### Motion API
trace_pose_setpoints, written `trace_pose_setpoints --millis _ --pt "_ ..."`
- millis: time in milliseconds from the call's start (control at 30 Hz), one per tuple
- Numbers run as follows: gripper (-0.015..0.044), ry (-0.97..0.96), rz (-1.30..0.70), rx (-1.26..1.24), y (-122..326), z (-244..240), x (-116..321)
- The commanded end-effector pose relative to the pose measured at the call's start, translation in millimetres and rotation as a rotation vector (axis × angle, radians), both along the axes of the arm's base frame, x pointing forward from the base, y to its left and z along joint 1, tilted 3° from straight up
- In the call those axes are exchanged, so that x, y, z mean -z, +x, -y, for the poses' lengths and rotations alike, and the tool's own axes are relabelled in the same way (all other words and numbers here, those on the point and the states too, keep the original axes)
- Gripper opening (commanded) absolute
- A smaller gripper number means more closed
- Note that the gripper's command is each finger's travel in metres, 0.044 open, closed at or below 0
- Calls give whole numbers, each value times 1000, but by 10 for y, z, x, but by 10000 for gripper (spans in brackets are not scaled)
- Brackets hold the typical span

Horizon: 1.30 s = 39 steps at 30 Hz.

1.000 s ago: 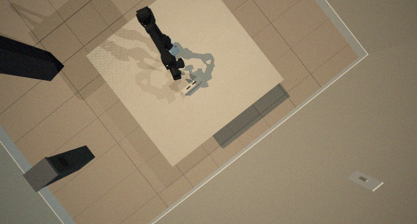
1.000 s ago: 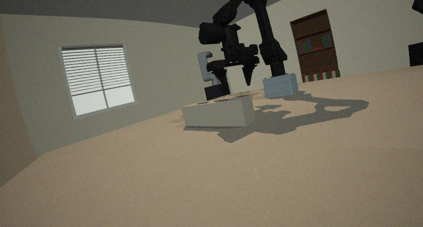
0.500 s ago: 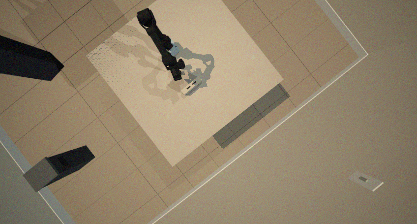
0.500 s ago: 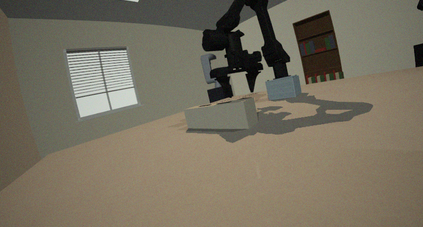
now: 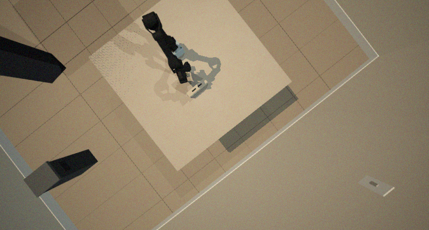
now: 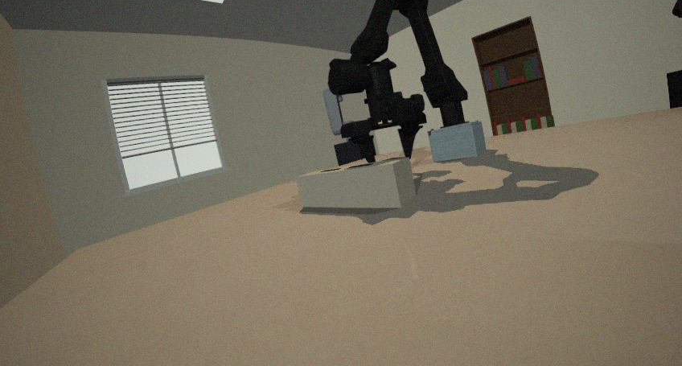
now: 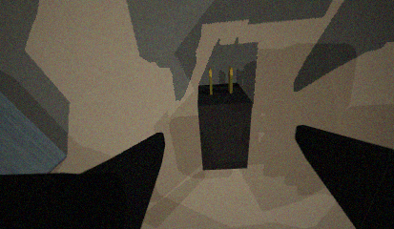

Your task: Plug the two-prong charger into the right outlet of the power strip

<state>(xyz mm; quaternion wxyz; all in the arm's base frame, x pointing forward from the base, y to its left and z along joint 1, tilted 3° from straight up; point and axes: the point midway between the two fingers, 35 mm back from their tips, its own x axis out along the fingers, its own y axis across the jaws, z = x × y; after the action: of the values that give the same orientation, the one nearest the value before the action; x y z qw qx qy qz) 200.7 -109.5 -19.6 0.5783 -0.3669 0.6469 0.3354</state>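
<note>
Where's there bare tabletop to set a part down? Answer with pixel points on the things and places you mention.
Bare table: the wide stretch between the power strip (image 5: 195, 91) (image 6: 349, 187) and the table edge beside the long gray floor shadow; also the foreground in the exterior view. Crowded: between the strip and the blue block (image 5: 178, 51) (image 6: 457, 142) (image 7: 24, 138), under the arm and open pincer (image 7: 228, 135).
</note>
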Motion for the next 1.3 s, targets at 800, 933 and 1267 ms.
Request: trace_pose_setpoints --millis 800,933,1267 --pt "145 1 -3 3 -23 -6 183" --pt "118 1 -3 3 -23 -6 183" --pt "0 4 -4 2 -5 -6 12"
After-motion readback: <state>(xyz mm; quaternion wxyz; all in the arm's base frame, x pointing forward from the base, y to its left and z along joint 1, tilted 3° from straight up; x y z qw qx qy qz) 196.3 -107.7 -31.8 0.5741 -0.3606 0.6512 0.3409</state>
